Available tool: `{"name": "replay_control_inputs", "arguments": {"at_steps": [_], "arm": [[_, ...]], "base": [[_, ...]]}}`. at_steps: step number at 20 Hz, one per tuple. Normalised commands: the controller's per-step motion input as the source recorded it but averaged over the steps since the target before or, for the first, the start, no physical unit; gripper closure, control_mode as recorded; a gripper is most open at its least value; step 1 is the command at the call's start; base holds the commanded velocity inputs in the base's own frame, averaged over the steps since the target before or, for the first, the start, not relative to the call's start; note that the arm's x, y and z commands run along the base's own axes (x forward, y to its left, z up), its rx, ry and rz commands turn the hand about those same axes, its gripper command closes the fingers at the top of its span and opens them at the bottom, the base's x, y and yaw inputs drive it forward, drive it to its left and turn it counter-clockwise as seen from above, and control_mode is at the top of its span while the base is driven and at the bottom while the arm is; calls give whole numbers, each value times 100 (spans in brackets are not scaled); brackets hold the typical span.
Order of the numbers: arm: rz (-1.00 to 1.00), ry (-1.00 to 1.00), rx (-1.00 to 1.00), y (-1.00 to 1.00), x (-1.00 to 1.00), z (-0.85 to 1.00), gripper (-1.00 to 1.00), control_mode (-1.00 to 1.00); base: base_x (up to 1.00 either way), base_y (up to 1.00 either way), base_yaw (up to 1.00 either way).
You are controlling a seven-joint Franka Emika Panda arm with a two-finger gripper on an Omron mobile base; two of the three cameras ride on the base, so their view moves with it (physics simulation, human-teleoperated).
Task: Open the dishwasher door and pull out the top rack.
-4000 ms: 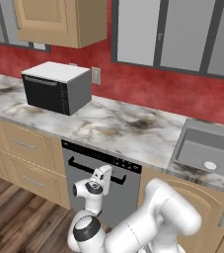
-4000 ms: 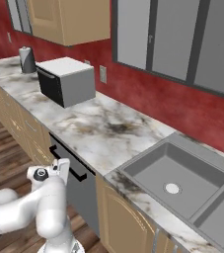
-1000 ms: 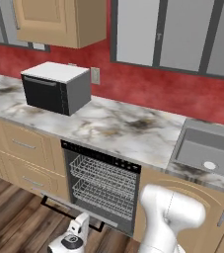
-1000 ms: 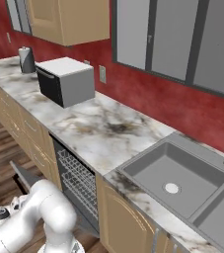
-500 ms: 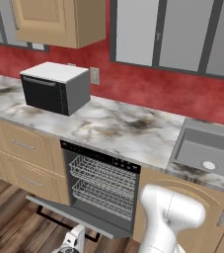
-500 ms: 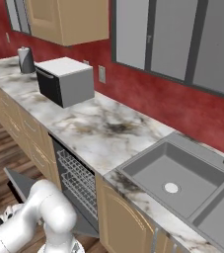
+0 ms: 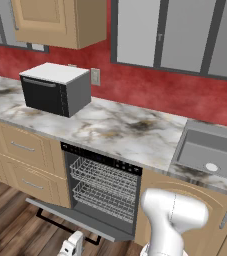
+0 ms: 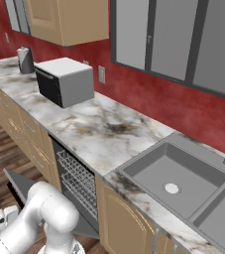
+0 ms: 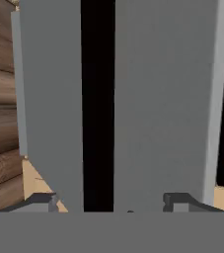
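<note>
The dishwasher door [image 7: 80, 219] lay folded down almost flat, low over the wooden floor [image 7: 15, 225], its black bar handle [image 7: 65, 226] hanging beneath its outer edge. Behind it the tub stood open under the marble desk [image 7: 120, 131], and the top rack [image 7: 107, 177] sat fully inside, its wire grid just below the black control strip; the lower rack [image 7: 102, 201] sat inside as well, right under it.

In the hand view the grey door [image 9: 163, 99] ran across nearly the whole frame, with the handle [image 9: 97, 104] as a dark bar down the middle. The pincer [image 9: 113, 202] had its two fingertips [image 9: 180, 200] standing apart, one on each side of that bar and clear of it, gripping nothing. In the left base view the hand [image 7: 72, 245] was down at the bottom edge, just in front of the lowered door and near the handle.

On the desk to the left stood a microwave [image 7: 55, 89], and to the right was the sink [image 7: 210, 155]. In the right base view the door [image 8: 20, 186] jutted out toward the floor beside the white arm [image 8: 44, 213]
</note>
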Motion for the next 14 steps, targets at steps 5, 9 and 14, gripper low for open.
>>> {"name": "replay_control_inputs", "arguments": {"at_steps": [5, 9, 14], "arm": [[0, -34, -1, 64, -83, 39, -100, -100], [0, -15, 6, 43, -53, 77, -100, -100], [0, 11, 33, 14, -4, 100, -100, -100]], "base": [[0, 0, 0], [0, 0, 0], [0, 0, 0]]}}
